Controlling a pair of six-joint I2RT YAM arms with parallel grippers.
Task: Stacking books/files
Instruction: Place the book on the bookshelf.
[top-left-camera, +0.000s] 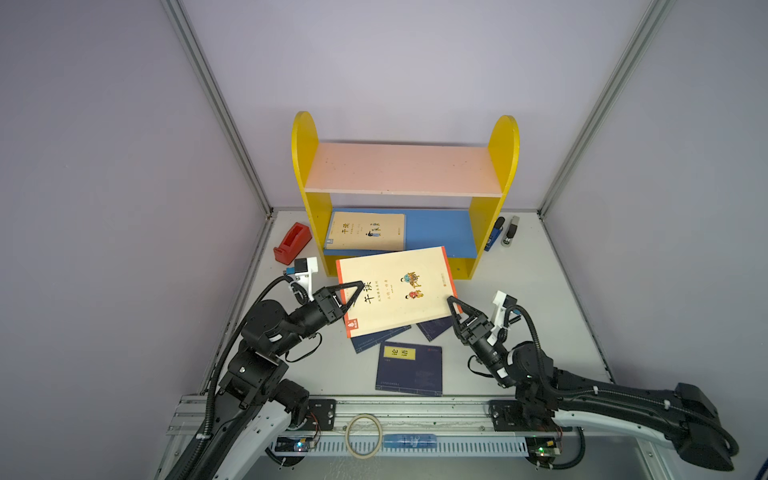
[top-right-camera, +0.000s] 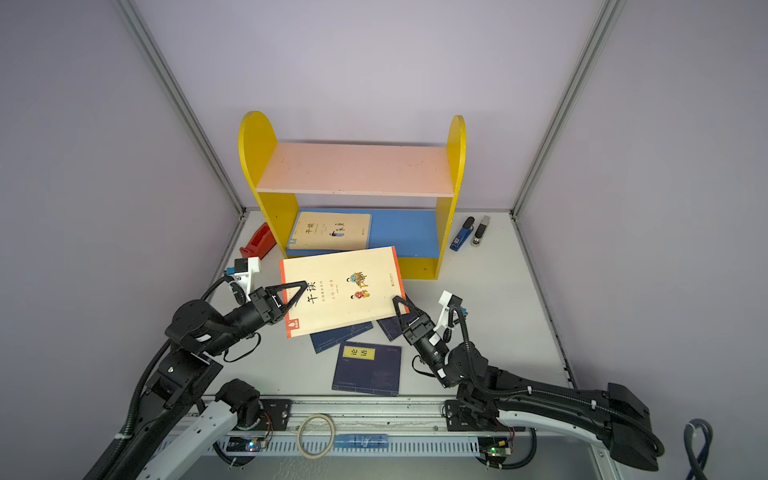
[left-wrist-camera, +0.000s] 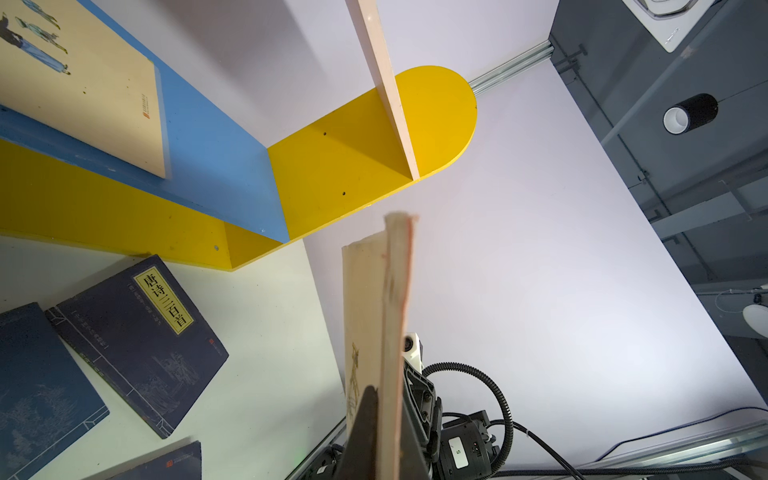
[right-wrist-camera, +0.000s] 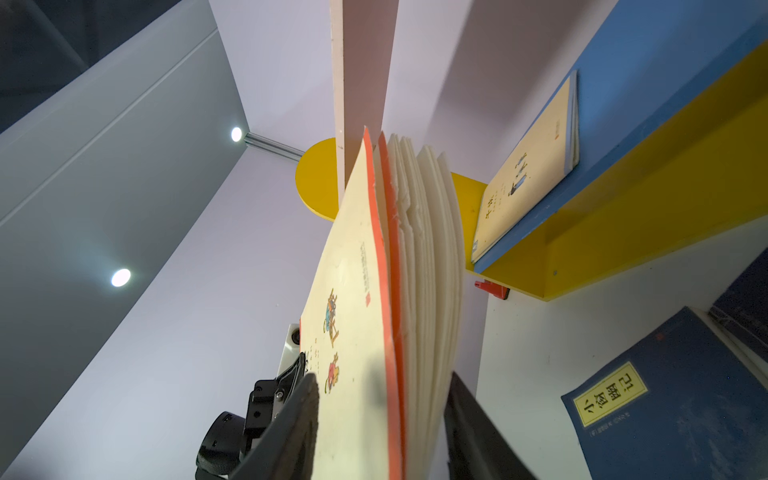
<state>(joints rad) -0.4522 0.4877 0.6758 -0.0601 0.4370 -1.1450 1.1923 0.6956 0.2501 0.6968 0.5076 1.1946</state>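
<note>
A cream book with an orange spine (top-left-camera: 397, 291) (top-right-camera: 340, 289) hangs tilted above the table in front of the shelf. My left gripper (top-left-camera: 355, 293) (left-wrist-camera: 388, 399) is shut on its left edge. My right gripper (top-left-camera: 453, 305) (right-wrist-camera: 382, 376) is open, its fingers either side of the book's fanned right corner (right-wrist-camera: 353, 311). Another cream book (top-left-camera: 365, 230) (right-wrist-camera: 528, 174) lies flat on the blue lower board. Three navy books lie on the table: one with a yellow label (top-left-camera: 409, 368) in the open, two (top-left-camera: 378, 338) (top-left-camera: 434, 328) partly under the held book.
The yellow shelf (top-left-camera: 503, 166) with a pink upper board (top-left-camera: 403, 168) stands at the back. A red tape dispenser (top-left-camera: 291, 243) sits to its left. A blue stapler (top-left-camera: 494, 235) and a grey one (top-left-camera: 510, 230) lie to its right. A tape roll (top-left-camera: 364, 435) rests on the front rail.
</note>
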